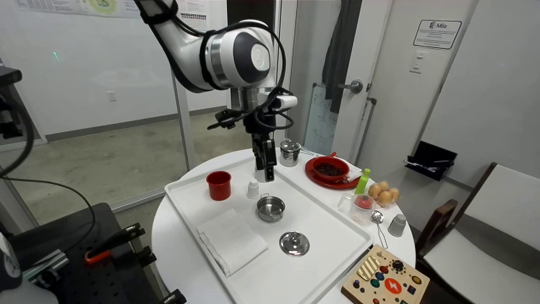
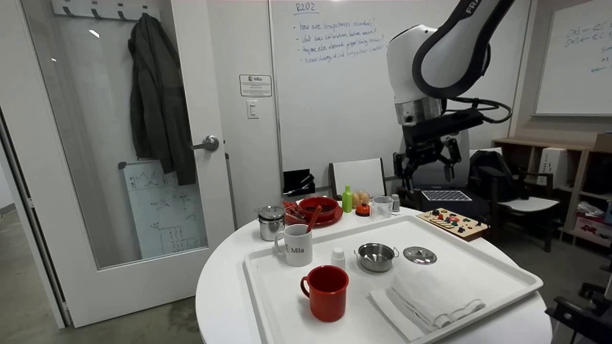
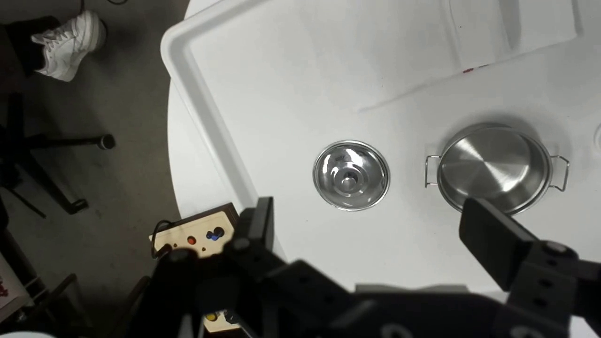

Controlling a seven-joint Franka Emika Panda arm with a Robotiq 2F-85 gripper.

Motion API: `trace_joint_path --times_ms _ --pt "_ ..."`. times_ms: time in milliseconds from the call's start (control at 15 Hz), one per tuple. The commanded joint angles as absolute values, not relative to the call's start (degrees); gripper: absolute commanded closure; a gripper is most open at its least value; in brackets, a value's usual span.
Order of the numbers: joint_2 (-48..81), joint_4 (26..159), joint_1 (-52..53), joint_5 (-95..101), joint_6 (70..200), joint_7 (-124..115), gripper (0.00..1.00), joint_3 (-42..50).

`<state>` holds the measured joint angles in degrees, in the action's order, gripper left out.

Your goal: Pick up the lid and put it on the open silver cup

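The lid (image 1: 294, 243) is a small round shiny silver disc with a knob in its middle. It lies flat on the white tray (image 1: 337, 223), and it also shows in an exterior view (image 2: 420, 255) and in the wrist view (image 3: 351, 175). The open silver cup (image 1: 271, 209) is a short wide metal pot with two wire handles, upright beside the lid and apart from it. It also shows in an exterior view (image 2: 376, 258) and at the right in the wrist view (image 3: 490, 164). My gripper (image 3: 368, 211) (image 2: 428, 177) is open with nothing between its fingers, high above the tray.
On the tray are a red cup (image 2: 328, 294), a white mug (image 2: 298, 248), a white bottle (image 1: 253, 188) and a white napkin (image 1: 232, 242). Around it stand a lidded silver container (image 1: 290, 154), a red bowl (image 1: 330, 169), a green bottle (image 1: 363, 181) and a wooden button board (image 1: 386, 276).
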<state>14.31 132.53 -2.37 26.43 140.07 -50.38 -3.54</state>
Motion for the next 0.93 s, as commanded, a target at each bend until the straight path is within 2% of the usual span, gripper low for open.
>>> trace_joint_path --times_ms 0,533,867 --pt "6.4 139.5 4.0 34.1 141.9 -56.1 0.00 1.3" --pt "18.2 133.0 4.1 44.4 144.0 -62.5 0.00 3.9" --pt "30.1 125.5 1.3 36.5 146.7 -53.0 0.00 5.0"
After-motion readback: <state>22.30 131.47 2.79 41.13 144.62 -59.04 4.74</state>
